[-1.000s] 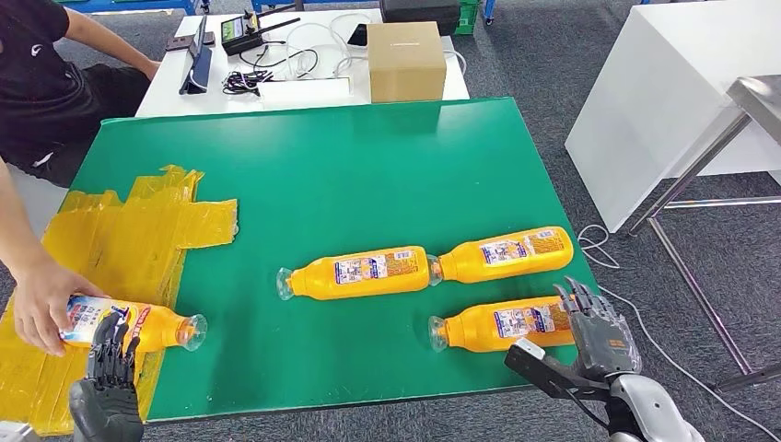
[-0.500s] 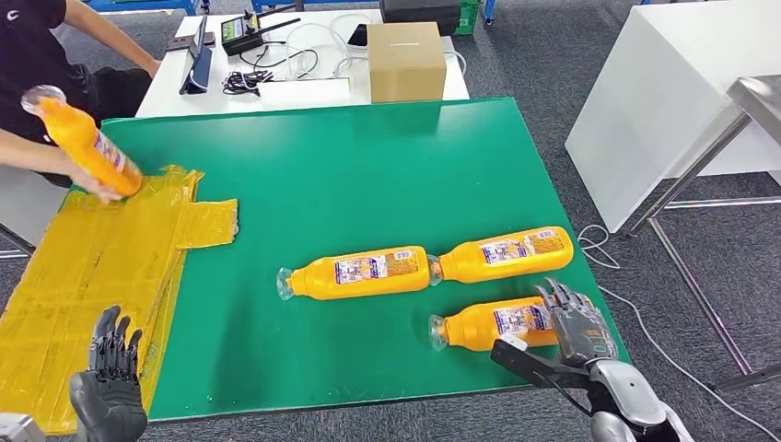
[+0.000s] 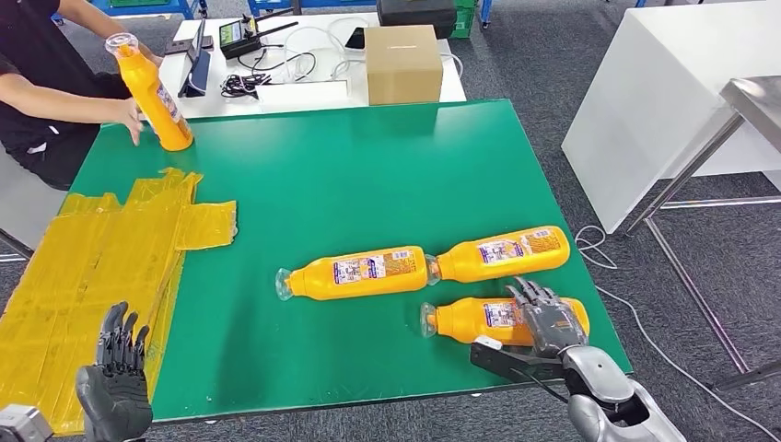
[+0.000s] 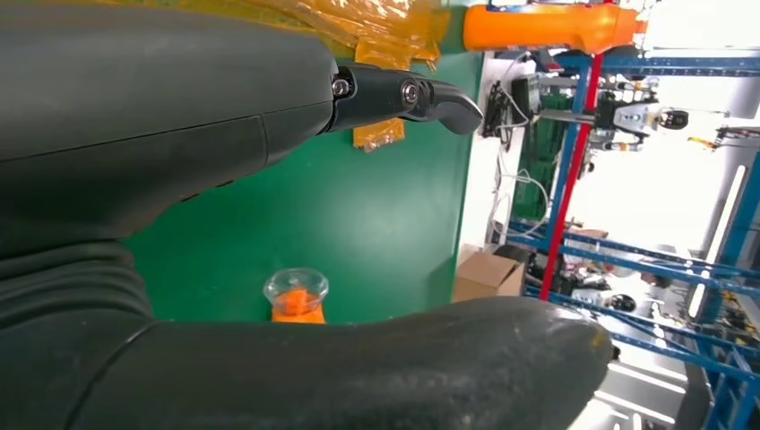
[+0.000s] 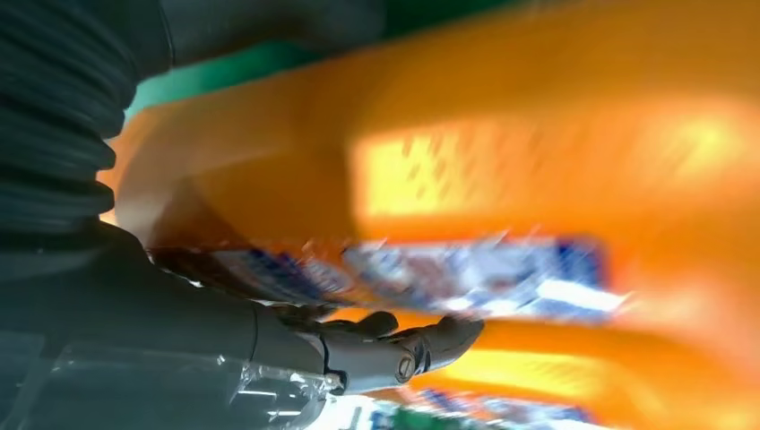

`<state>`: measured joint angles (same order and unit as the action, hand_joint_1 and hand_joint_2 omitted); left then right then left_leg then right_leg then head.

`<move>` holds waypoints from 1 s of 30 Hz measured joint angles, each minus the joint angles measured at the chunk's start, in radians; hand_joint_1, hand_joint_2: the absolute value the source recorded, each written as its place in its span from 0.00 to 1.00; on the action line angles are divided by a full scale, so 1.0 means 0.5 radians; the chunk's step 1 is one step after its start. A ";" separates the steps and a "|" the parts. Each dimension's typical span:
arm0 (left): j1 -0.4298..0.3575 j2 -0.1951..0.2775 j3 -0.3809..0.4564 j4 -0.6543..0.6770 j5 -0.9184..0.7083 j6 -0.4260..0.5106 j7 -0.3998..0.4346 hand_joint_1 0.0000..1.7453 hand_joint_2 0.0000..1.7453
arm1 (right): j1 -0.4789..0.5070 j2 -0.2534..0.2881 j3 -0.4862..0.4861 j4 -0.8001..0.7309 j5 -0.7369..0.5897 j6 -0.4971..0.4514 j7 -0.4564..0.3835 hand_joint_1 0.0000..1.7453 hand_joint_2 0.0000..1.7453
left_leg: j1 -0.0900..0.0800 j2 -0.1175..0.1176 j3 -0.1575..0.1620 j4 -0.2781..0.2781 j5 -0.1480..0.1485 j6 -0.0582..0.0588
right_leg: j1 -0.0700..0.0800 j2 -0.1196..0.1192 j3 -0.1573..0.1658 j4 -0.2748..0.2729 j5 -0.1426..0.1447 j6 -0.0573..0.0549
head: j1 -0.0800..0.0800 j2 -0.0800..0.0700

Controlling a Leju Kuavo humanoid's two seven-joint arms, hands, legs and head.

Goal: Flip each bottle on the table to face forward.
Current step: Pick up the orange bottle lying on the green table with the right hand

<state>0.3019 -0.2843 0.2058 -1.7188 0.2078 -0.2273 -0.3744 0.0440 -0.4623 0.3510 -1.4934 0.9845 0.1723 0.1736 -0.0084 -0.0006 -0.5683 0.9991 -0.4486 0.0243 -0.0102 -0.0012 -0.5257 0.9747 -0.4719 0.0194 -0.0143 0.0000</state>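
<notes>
Bottle (image 3: 493, 317) nearest the table edge lies under the right hand's (image 3: 550, 322) spread fingers, two bottles beside.

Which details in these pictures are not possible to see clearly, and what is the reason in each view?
- Right wrist view: the orange plastic bottle and its label are blurred; the print is unreadable.
- Head view: the right hand covers part of the nearest bottle, so contact or grip cannot be told.
- Left wrist view: the left hand hides most of the green table.
- Head view: labels are too small to read.
</notes>
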 joint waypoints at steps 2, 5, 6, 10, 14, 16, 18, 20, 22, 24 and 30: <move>-0.007 0.014 -0.010 0.008 0.015 0.009 -0.001 0.00 0.00 | -0.021 -0.035 0.044 0.012 -0.039 0.046 -0.006 1.00 1.00 | 0.000 0.000 0.005 0.000 -0.002 0.000 | 0.000 0.000 0.003 0.000 -0.002 0.002 | 0.000 0.000; -0.012 0.031 -0.019 0.018 0.026 0.021 -0.003 0.00 0.00 | -0.041 -0.074 0.085 0.020 -0.097 0.070 -0.005 1.00 1.00 | 0.000 0.000 0.008 0.001 -0.002 0.001 | 0.000 0.000 0.007 0.000 -0.002 0.003 | 0.000 0.000; -0.013 0.036 -0.024 0.021 0.030 0.026 -0.004 0.00 0.00 | -0.045 -0.089 0.097 0.020 -0.123 0.076 -0.002 1.00 1.00 | 0.000 0.000 0.008 0.002 -0.002 0.001 | 0.000 0.000 0.008 0.000 -0.002 0.003 | 0.000 0.000; -0.014 0.052 -0.035 0.030 0.042 0.036 -0.010 0.00 0.00 | -0.056 -0.143 0.137 0.016 -0.199 0.093 0.020 1.00 1.00 | 0.000 0.000 0.009 0.004 -0.002 0.002 | 0.000 -0.001 0.010 -0.001 -0.003 0.004 | 0.000 0.000; -0.014 0.065 -0.042 0.040 0.045 0.047 -0.014 0.00 0.00 | -0.061 -0.182 0.156 0.007 -0.272 0.112 0.030 1.00 1.00 | 0.000 -0.002 0.009 0.005 -0.003 0.002 | 0.000 -0.001 0.011 -0.002 -0.003 0.004 | 0.000 0.000; -0.014 0.072 -0.044 0.042 0.044 0.051 -0.017 0.00 0.00 | -0.060 -0.198 0.161 0.000 -0.336 0.108 0.027 1.00 1.00 | 0.000 -0.002 0.009 0.005 -0.003 0.003 | 0.000 -0.001 0.011 -0.003 -0.003 0.004 | 0.000 0.000; -0.013 0.079 -0.045 0.044 0.034 0.054 -0.021 0.00 0.00 | -0.045 -0.211 0.156 -0.021 -0.446 0.083 0.014 1.00 1.00 | 0.000 -0.002 0.008 0.005 -0.003 0.003 | 0.000 -0.001 0.011 -0.003 -0.003 0.004 | 0.001 0.000; -0.010 0.085 -0.047 0.048 0.024 0.055 -0.025 0.00 0.25 | -0.017 -0.224 0.145 -0.060 -0.559 0.049 -0.002 1.00 1.00 | 0.000 -0.002 0.007 0.005 -0.004 0.004 | 0.000 -0.001 0.011 -0.003 -0.003 0.004 | 0.001 0.000; -0.009 0.091 -0.048 0.053 0.015 0.057 -0.029 0.00 0.75 | 0.014 -0.233 0.134 -0.104 -0.641 0.011 -0.023 1.00 1.00 | 0.000 -0.002 0.007 0.005 -0.004 0.004 | 0.000 -0.001 0.011 -0.003 -0.003 0.004 | 0.000 0.000; -0.001 0.094 -0.049 0.057 0.002 0.066 -0.030 0.00 1.00 | 0.072 -0.235 0.107 -0.171 -0.772 -0.083 -0.082 1.00 1.00 | 0.000 -0.002 0.006 0.005 -0.004 0.004 | 0.000 -0.001 0.012 -0.003 -0.003 0.004 | 0.001 0.000; 0.073 0.092 -0.077 0.056 -0.014 0.004 -0.037 0.00 1.00 | 0.330 -0.142 0.058 -0.578 -1.032 -0.445 -0.325 1.00 1.00 | 0.000 -0.003 -0.005 0.005 -0.003 0.005 | 0.001 0.000 0.021 -0.002 -0.002 0.005 | -0.001 0.000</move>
<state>0.3387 -0.2384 0.1672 -1.6906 0.2009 -0.2255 -0.3931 0.2092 -0.5331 0.3798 -1.7826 0.4687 -0.0502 0.0109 -0.0084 -0.0022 -0.5710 1.0016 -0.4499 0.0268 -0.0096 -0.0014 -0.5154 0.9736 -0.4727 0.0221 -0.0147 0.0000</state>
